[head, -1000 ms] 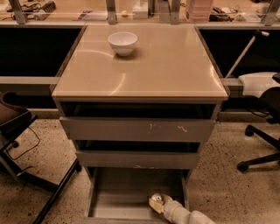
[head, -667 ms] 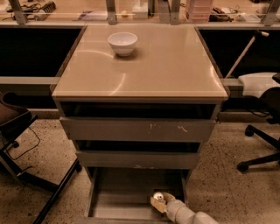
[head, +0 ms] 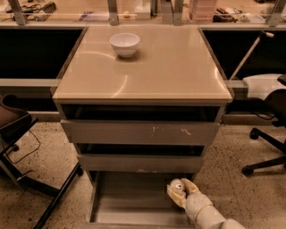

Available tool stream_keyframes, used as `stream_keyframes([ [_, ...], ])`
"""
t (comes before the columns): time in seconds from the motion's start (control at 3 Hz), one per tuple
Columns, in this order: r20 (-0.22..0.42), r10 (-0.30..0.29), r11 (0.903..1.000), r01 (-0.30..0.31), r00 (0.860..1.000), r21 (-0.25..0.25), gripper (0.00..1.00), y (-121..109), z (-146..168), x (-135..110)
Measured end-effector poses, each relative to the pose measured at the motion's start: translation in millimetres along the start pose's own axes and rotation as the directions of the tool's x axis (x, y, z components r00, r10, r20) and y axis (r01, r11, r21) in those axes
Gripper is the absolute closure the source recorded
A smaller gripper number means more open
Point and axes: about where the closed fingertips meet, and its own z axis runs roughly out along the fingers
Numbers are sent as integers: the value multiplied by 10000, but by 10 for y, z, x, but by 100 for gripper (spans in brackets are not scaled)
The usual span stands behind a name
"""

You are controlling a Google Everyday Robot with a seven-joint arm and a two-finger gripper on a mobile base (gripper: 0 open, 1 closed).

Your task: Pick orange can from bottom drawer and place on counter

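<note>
The bottom drawer (head: 127, 199) is pulled open at the foot of the grey cabinet, its flat floor showing. My gripper (head: 179, 191) reaches from the lower right, above the drawer's right side. It is shut on the orange can (head: 177, 184), of which mostly the round silver lid shows between the beige fingers. The can's body is largely hidden by the fingers. The glossy beige counter (head: 174, 67) tops the cabinet, well above the gripper.
A white bowl (head: 124, 44) stands on the counter's back left. Two upper drawers are slightly open, one front (head: 138, 133) scratched. A cluttered desk (head: 80, 13) runs behind. A chair base (head: 266, 156) stands right and a dark chair (head: 15, 129) left.
My gripper has moved up and to the right out of the bottom drawer, and the can has moved with it.
</note>
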Motion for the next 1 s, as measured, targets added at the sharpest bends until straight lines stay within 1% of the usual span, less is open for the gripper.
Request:
stream_keyframes([
  [0.33, 417, -483, 9938, 439, 9980, 1024, 100, 177, -687, -867],
  [0.67, 441, -760, 9846, 680, 9961, 1608, 100, 591, -1261, -1426],
  [1.0, 541, -1549, 9659, 1398, 9864, 2180, 100, 624, -1477, -1804],
])
